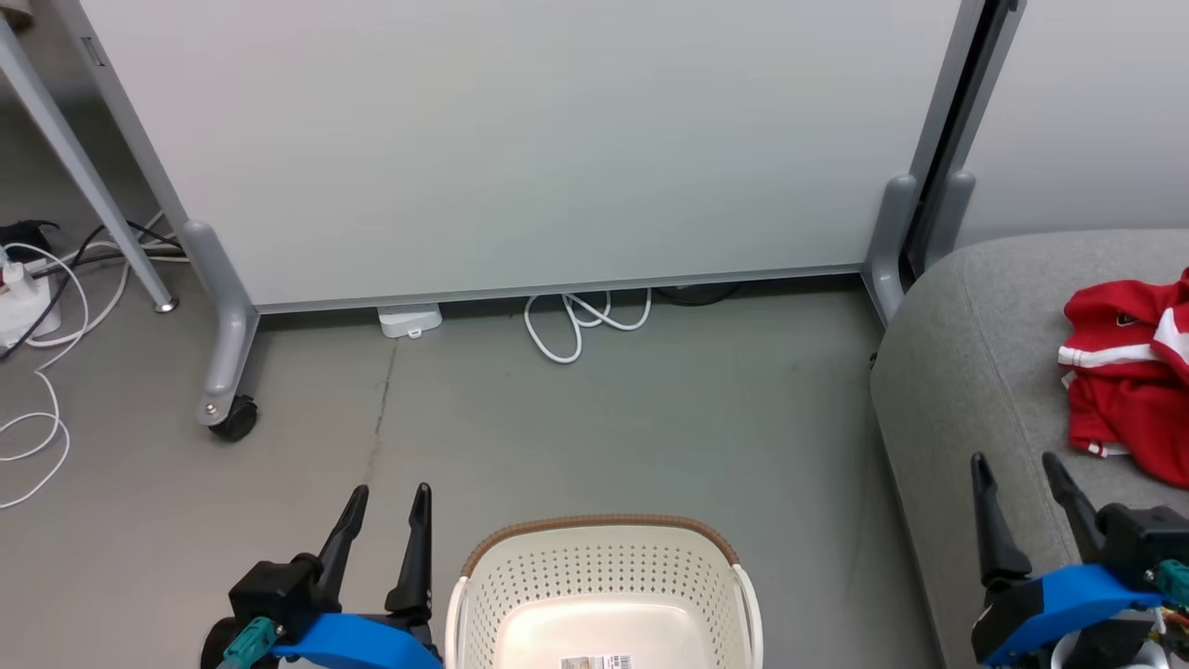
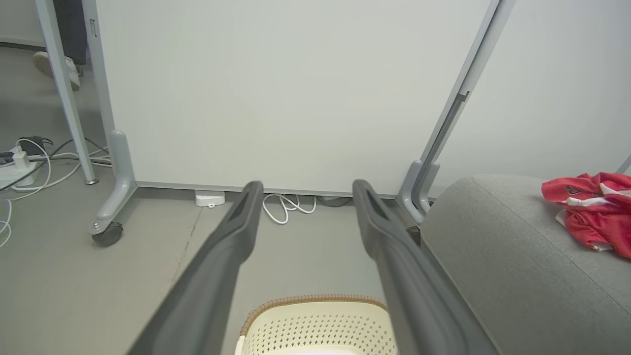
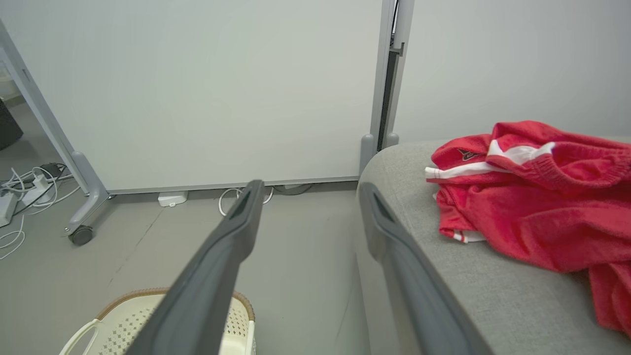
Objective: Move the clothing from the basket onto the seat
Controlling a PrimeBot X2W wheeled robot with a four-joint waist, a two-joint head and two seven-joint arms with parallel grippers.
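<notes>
The red clothing [image 1: 1129,376] with white stripes lies crumpled on the grey seat [image 1: 975,372] at the right, also seen as clothing [image 3: 532,197] on the seat [image 3: 468,276] and as clothing [image 2: 591,207] on the seat [image 2: 493,256]. The cream perforated basket [image 1: 604,557] with a brown rim stands on the floor at bottom centre; the part of its inside that shows holds only a label. My left gripper [image 1: 388,502] is open just left of the basket. My right gripper [image 1: 1017,469] is open over the seat's front edge, near the clothing. Both hold nothing.
A pale grey partition panel [image 1: 520,139] on wheeled feet [image 1: 232,418] stands behind. White cables [image 1: 576,325] and a white box [image 1: 409,321] lie at its base. More cables and a power strip [image 1: 23,307] lie at far left. A person's shoe [image 2: 54,69] shows behind the panel.
</notes>
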